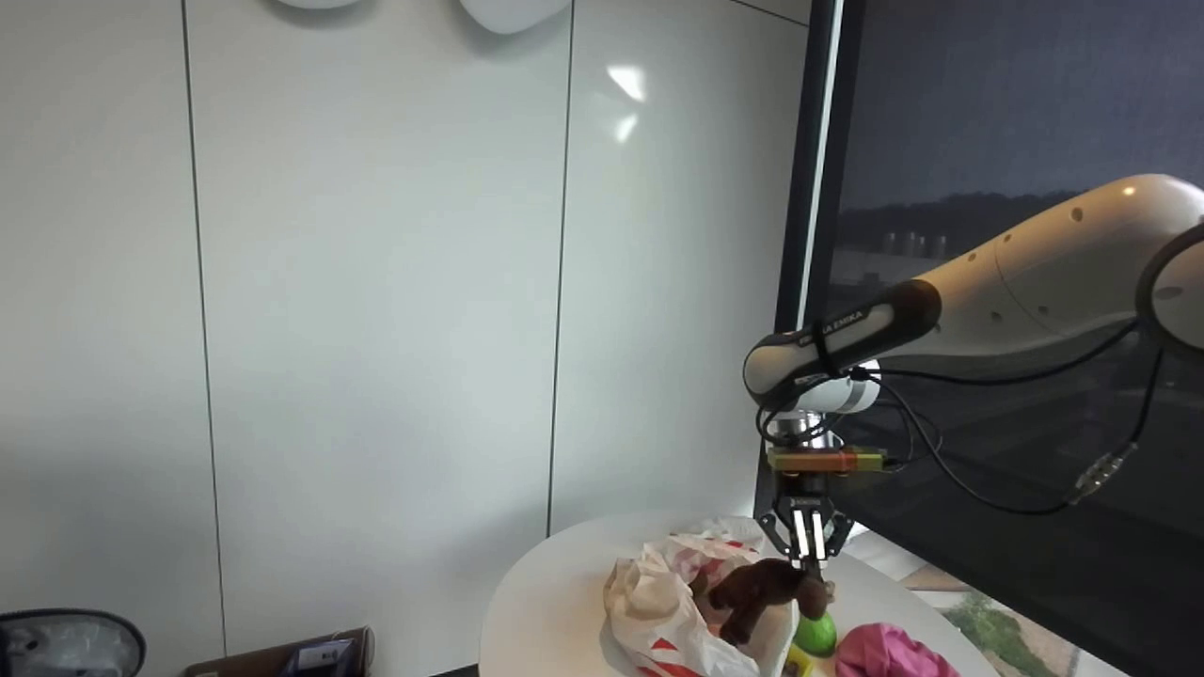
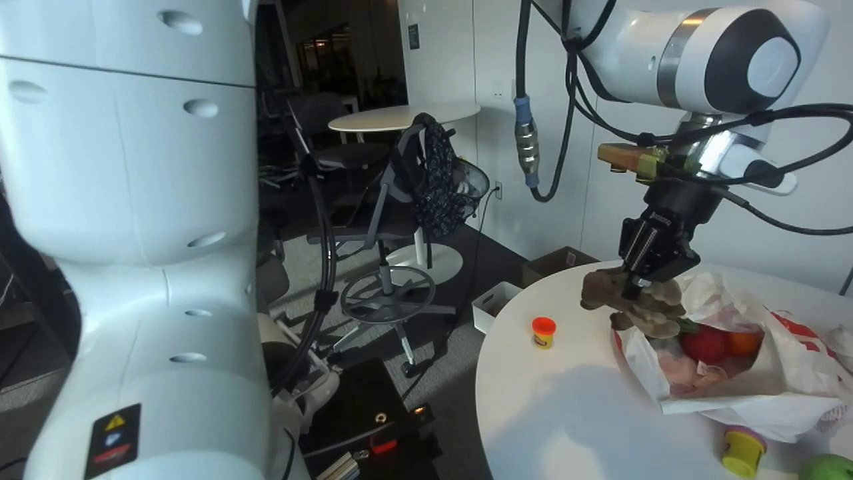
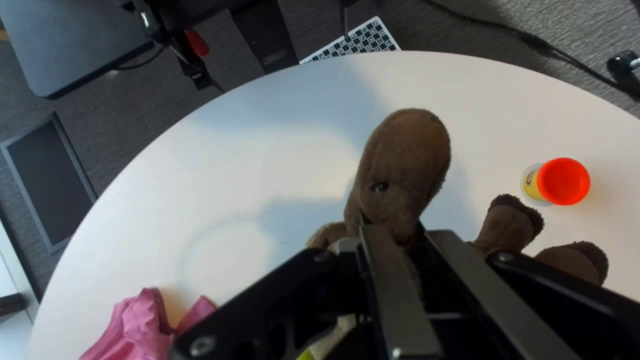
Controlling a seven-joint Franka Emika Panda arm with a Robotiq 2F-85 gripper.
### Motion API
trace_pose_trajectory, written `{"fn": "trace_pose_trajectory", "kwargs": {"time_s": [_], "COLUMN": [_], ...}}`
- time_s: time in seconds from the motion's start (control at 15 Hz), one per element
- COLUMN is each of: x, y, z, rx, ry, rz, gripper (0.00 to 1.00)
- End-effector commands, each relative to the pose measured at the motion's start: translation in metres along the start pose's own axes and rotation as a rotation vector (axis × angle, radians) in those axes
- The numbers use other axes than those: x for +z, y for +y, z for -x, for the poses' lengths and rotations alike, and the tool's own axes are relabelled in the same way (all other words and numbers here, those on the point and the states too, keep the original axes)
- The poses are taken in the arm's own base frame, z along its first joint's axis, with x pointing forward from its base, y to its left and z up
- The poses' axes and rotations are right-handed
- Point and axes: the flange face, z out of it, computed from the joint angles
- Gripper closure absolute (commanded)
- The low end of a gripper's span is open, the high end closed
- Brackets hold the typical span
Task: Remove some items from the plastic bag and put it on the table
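toy animal looked soft and light, best gripped behind the head, where the claw, nearly closed, pinched it.

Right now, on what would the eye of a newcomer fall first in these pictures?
Probably on the brown stuffed toy, held in the gripper over the table. Next may come the white plastic bag, lying open on the table with a red thing showing inside. The small red-lidded tub also stands out, apart from the bag.
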Motion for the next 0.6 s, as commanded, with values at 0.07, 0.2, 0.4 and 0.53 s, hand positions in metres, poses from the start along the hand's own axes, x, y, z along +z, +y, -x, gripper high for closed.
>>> {"fn": "trace_pose_trajectory", "kwargs": {"time_s": [0.07, 0.2, 0.4, 0.53], "x": [0.021, 0.056, 0.109, 0.134], "y": [0.03, 0.037, 0.046, 0.051], "z": [0.018, 0.004, -0.018, -0.036], "rx": [0.191, 0.265, 0.339, 0.367], "ry": [-0.143, -0.192, -0.23, -0.211], "rz": [0.121, 0.131, 0.165, 0.187], "gripper": [0.91, 0.91, 0.91, 0.91]}}
